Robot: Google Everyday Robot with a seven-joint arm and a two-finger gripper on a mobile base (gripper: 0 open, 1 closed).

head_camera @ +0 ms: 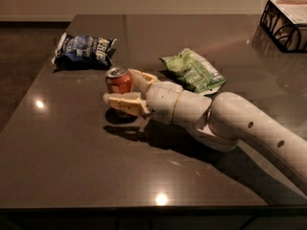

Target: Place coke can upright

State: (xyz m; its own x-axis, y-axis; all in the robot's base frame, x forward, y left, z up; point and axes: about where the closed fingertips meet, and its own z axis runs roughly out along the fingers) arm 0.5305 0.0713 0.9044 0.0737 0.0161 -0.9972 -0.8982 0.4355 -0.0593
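the tool (119,86) is open around the coke can (118,79) on the bench (72,152); if it bumps the can, the can may tip over.

Dim, seemingly overhead light: glare spots on table (72,143), soft shadow under jaws.

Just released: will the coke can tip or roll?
The coke can sits between the end effector's fingers, near upright: likely stable. Glossy tabletop looks slick; tipped, it would probably roll.
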